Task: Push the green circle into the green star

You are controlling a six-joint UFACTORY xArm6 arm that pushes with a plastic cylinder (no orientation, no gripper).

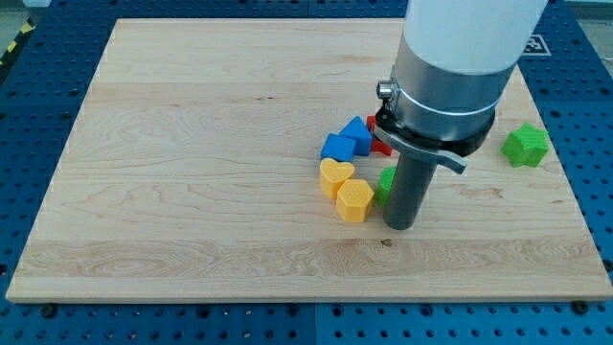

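The green circle point(385, 185) shows only as a sliver; the rod hides most of it. My tip point(402, 225) sits on the board just right of and below that sliver, touching or nearly touching it. The green star point(526, 145) lies near the board's right edge, up and to the right of my tip, well apart from the circle.
Left of the tip is a cluster: a yellow hexagon point(354, 201), a yellow heart point(335, 176), two blue blocks point(338, 148) point(357, 133), and a red block point(378, 142) partly hidden behind the arm. The wooden board point(192, 144) is ringed by a blue perforated table.
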